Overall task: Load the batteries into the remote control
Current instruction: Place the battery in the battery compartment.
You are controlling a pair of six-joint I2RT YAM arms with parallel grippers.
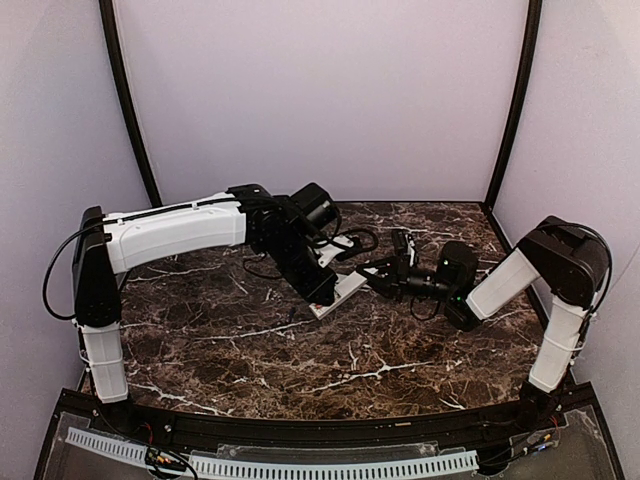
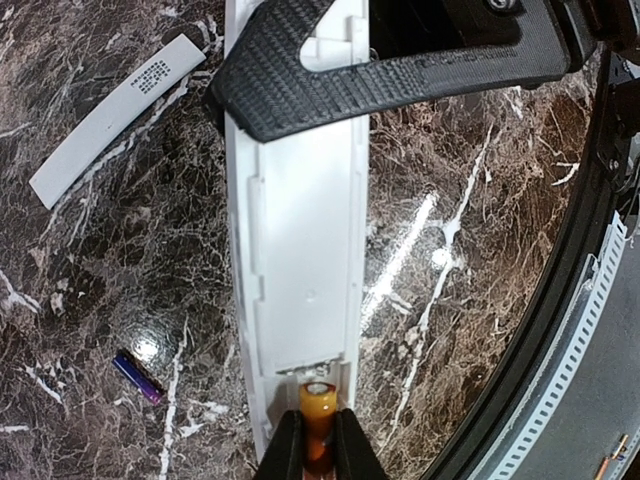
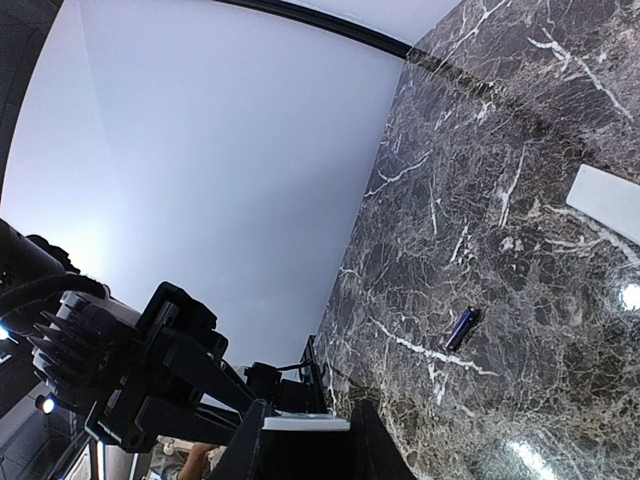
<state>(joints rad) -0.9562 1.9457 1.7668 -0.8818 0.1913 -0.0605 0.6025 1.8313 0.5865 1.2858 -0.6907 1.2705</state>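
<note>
Dark brown white-veined marble surface [image 1: 400, 360] carries everything. Slim white plastic remote control [image 2: 300, 250] spans between both pincers, battery recess open, facing up. Right pincer [image 3: 305, 445] clamped on one end of remote. Left pincer [image 2: 318, 458] clamped on red-orange cylindrical battery [image 2: 318, 408] at remote's opposite end, at recess mouth; seated or not, cannot tell. Flat white rectangular strip [image 2: 115, 120] lies apart, beside remote. Dark blue-purple cylindrical battery [image 2: 138, 377] lies loose, same side of remote, near recess end.

Bright, even light falls from overhead. White glare spots gleam on the polished marble table [image 2: 480, 180] in both wrist views. The right wrist view bows strongly at its edges.
</note>
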